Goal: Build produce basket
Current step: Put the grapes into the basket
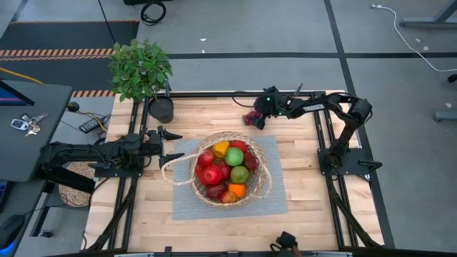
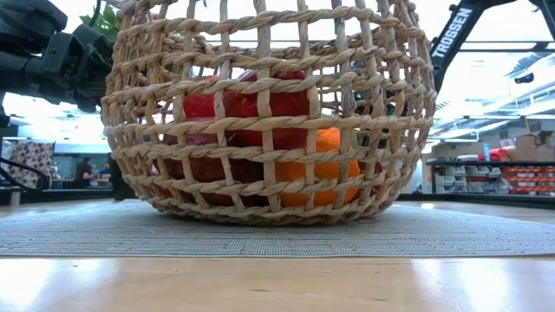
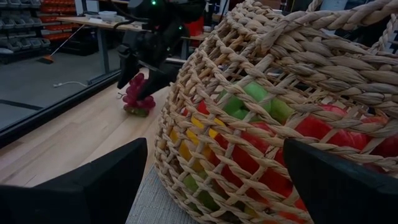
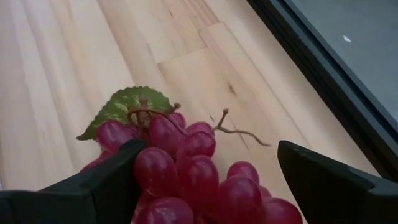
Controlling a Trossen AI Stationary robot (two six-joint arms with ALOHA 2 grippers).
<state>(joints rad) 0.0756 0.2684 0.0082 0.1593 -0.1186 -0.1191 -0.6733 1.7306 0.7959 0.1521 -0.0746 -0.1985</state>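
Observation:
The tan wicker basket (image 1: 265, 187) (image 2: 269, 113) (image 3: 280, 81) stands on a grey mat in the middle of the table, its handle loop (image 1: 170, 171) lying out toward the left. Red, green, yellow and orange produce (image 1: 225, 171) fills it. A purple grape bunch (image 1: 248, 118) (image 3: 138, 99) (image 4: 193, 168) with a green leaf lies on the bare wood near the far edge. My right gripper (image 1: 255, 118) (image 3: 140, 78) (image 4: 208, 149) is open and reaches down over the grapes, one finger on each side. My left gripper (image 1: 175, 146) (image 3: 216, 149) is open, level, just left of the basket. My right gripper comes at the grape bunch from above, slanting down, with its fingers standing open on either side. One finger (image 4: 106, 180) sits right against the grapes, but I cannot tell whether it touches them. The bunch lies on the table.
A leafy potted plant (image 1: 141, 68) stands at the far left corner. The grey mat (image 1: 278, 203) spreads beyond the basket toward the near and right edges. A dark side table with keys (image 1: 28, 125) and a small woven round thing (image 1: 75, 175) sit off the left edge.

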